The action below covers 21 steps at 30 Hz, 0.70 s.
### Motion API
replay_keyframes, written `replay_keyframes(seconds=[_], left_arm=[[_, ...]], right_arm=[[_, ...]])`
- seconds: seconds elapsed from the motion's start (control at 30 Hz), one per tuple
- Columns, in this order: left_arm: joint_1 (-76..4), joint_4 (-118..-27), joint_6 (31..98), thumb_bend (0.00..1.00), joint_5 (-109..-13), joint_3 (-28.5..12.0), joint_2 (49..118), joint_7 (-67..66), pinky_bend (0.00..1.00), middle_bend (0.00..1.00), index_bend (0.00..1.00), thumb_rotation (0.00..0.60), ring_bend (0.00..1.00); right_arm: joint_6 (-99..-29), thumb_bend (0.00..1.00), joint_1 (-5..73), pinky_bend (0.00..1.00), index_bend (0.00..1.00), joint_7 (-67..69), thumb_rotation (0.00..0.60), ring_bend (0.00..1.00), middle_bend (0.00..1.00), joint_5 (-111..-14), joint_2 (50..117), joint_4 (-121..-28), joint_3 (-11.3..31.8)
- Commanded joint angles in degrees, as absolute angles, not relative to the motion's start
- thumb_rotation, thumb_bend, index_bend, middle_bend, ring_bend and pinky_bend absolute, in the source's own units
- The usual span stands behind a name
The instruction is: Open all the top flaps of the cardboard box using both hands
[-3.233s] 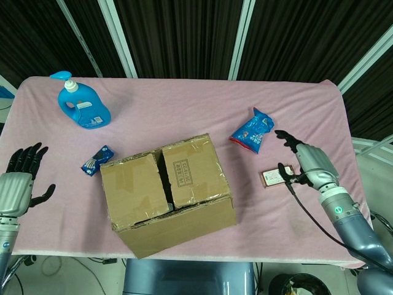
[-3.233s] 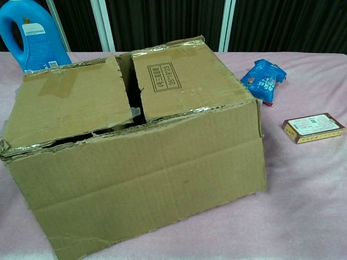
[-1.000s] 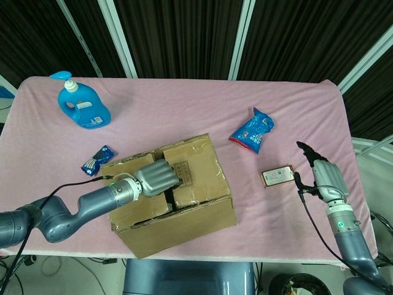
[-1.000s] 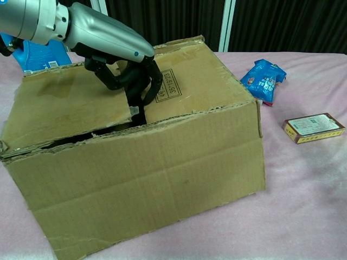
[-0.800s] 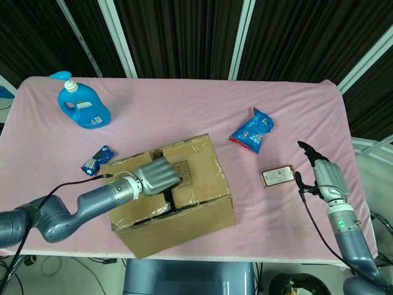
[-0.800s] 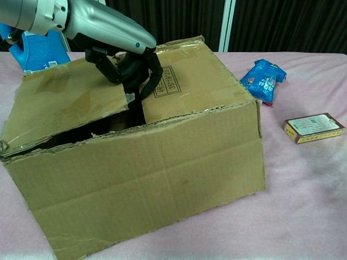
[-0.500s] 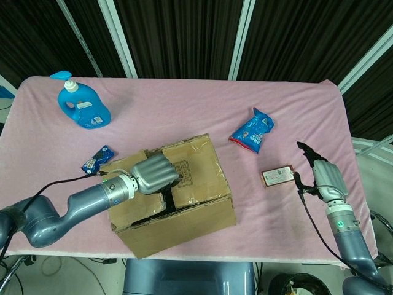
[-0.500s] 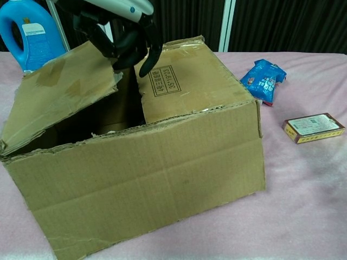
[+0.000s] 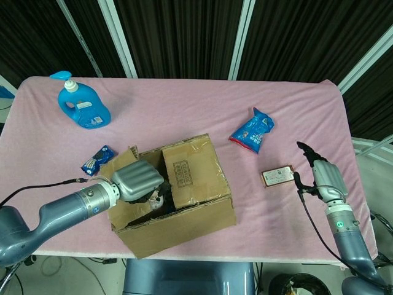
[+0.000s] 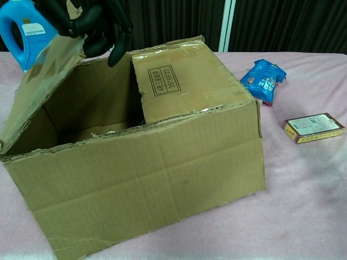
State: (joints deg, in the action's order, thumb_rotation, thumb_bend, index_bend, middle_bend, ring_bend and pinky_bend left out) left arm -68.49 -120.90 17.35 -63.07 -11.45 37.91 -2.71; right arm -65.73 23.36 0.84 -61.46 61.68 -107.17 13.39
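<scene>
— At the box's left side, why is the left hand [image 9: 138,179] curled like that?
— Its fingers [image 10: 116,32] hook the left flap [image 10: 40,86], holding it tilted up so the cardboard box [image 9: 178,212] on the pink tabletop [image 9: 184,110] shows its inside.
— And the right flap [image 10: 187,81]?
— Lying flat. The right hand [image 9: 325,178] hovers empty, fingers extended, beside the small carton [image 9: 276,176], probably waiting its turn.

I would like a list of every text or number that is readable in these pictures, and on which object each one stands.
"35*19*23": in the printed frame on the closed flap of the cardboard box; the line above it is too blurred.
Blue bottle label: too small.
Small flat box label: too blurred.
Blue snack bag: unreadable.
Small blue packet: unreadable.
</scene>
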Motion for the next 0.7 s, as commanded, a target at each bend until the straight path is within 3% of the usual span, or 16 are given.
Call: replay_keyframes(seconds=[0.03,0.43,0.7], left_arm=[[-66.6,-122.9,17.4,1.00,-64.3,-12.9,34.9,-0.5,0.54,0.65,0.46,0.600,0.48],[-59.3,-129.4,13.9,1.00,-67.2,-19.2,21.6,12.6,0.54,0.65,0.45,0.600,0.48],[-52.8,-131.1,13.1,1.00,-71.6,-20.6,17.0,18.6,0.54,0.65,0.45,0.600,0.48]], right_arm=[[-65.7,0.57,23.4,0.24,0.08,0.8,0.600,0.21,0.14,-61.6,61.8,-107.2,13.3],[-65.8,0.57,23.4,0.24,0.08,0.4,0.600,0.21,0.14,-61.8,62.2,-107.1,13.2],[-65.9,0.57,23.3,0.24,0.08,0.7,0.600,0.21,0.14,-61.5,62.2,-107.1,13.4]])
